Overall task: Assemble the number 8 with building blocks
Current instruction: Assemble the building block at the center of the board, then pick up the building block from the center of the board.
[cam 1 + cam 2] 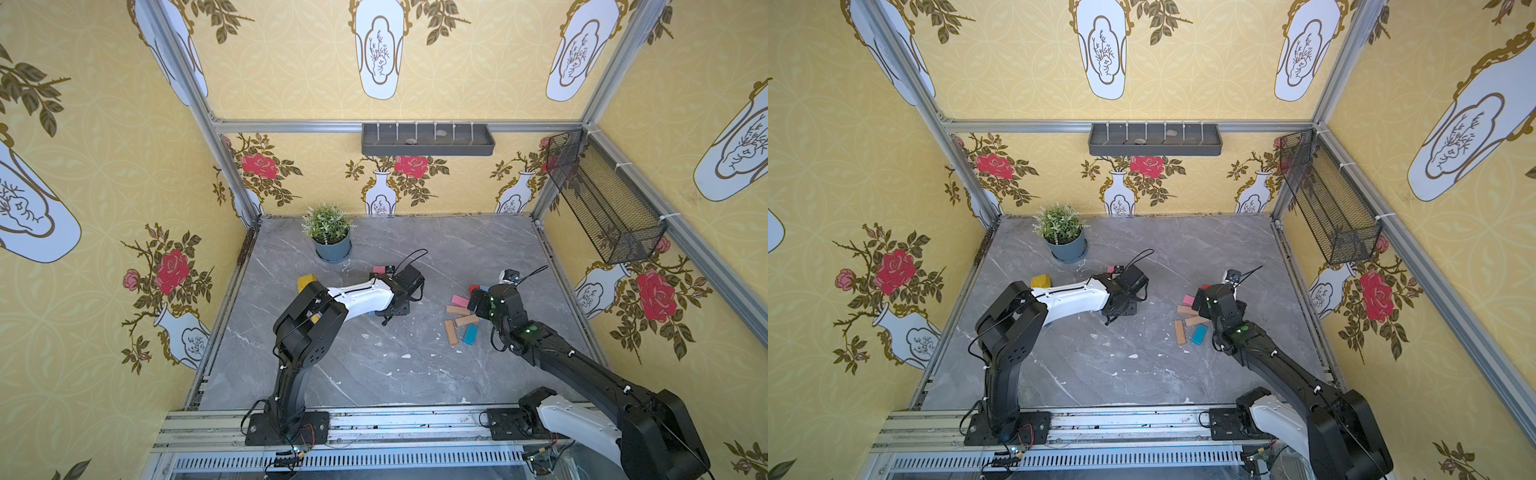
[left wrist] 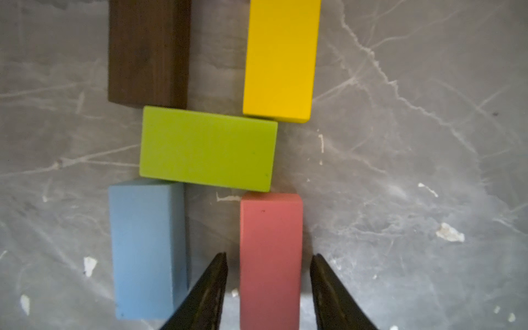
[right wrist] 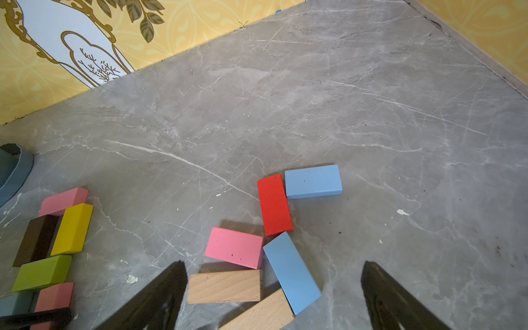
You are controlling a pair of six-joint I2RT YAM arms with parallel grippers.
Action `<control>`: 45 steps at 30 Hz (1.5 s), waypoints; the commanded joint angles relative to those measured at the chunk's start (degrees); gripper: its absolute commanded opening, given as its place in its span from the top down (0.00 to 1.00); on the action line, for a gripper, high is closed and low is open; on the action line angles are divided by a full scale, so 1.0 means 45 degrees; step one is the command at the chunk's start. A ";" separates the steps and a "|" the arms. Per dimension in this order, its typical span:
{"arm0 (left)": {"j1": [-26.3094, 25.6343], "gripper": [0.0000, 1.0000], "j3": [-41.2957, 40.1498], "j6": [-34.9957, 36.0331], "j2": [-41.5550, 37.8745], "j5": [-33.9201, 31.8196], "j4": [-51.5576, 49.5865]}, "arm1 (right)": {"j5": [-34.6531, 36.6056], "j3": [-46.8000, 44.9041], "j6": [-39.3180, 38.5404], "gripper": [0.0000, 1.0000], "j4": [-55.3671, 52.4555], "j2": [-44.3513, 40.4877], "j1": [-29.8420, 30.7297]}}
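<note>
**Eight nearly closed, bottom bar missing**

At the left, six blocks are laid. The pink block (image 3: 63,201) forms the cap, with the brown block (image 2: 148,51) and yellow block (image 2: 281,57) beneath. The green block (image 2: 208,148) lies across, and the blue block (image 2: 148,248) and coral block (image 2: 271,225) sit below. The bottom bar is judged outstanding. The left gripper (image 2: 268,257) is pointed down, jaws parted just clear of the coral block. At the right, the right gripper (image 3: 274,264) is held spread wide over the spare blocks (image 3: 225,286).

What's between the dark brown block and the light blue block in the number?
A lime-green flat rectangular block lies crosswise between the dark brown flat block and the light blue flat block, seen clearly in the left wrist view.
</note>
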 commanded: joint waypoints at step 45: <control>0.0381 0.00 -0.2510 0.8557 -0.8579 -0.1516 0.7562 | -0.2541 0.3208 0.0795 0.02 -0.3493 0.0964 -0.0402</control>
